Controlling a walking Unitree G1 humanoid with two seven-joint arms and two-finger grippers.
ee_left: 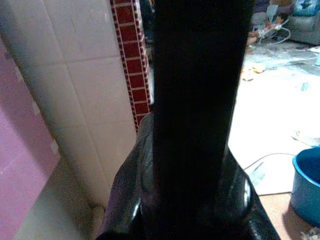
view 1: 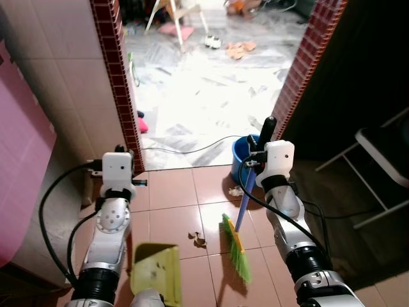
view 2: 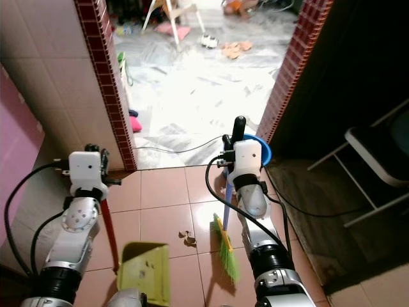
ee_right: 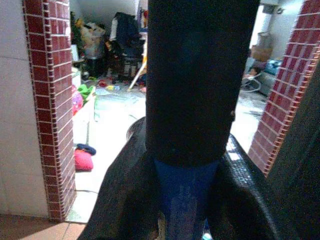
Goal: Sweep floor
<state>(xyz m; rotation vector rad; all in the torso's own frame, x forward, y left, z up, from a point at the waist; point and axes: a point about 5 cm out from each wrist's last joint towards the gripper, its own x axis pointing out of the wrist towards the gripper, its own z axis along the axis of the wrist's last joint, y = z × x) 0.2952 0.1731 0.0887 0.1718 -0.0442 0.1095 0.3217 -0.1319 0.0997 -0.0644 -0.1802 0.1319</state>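
Terracotta floor tiles (view 1: 172,192) fill the lower half of the frame, ending at a brick-edged doorway that opens onto a bright marble room at the top. Near the middle of the tiles lies a small scrap of dry leaf litter (view 1: 197,238), and this is what the next stroke turns on: it sits between the two tools, just left of the broom bristles (view 1: 238,251) and up and right of the yellow-green dustpan (view 1: 155,272) at the bottom edge. The broom handle (view 1: 243,206) slants from the bristles up and right to the right pincer (view 1: 263,135), which is closed around its black top grip, so the right arm looks the better placed to push the litter leftward into the pan. The left pincer (view 2: 94,153) is clamped on the red dustpan handle (view 2: 110,233), seen plainly in the right eye view. A blue bucket (view 1: 246,153) stands at the threshold behind the broom. The right wrist view adds the blue shaft below the black grip, wedged between the fingers (ee_right: 120,200); the left wrist view gives a dark handle filling the closed grip.
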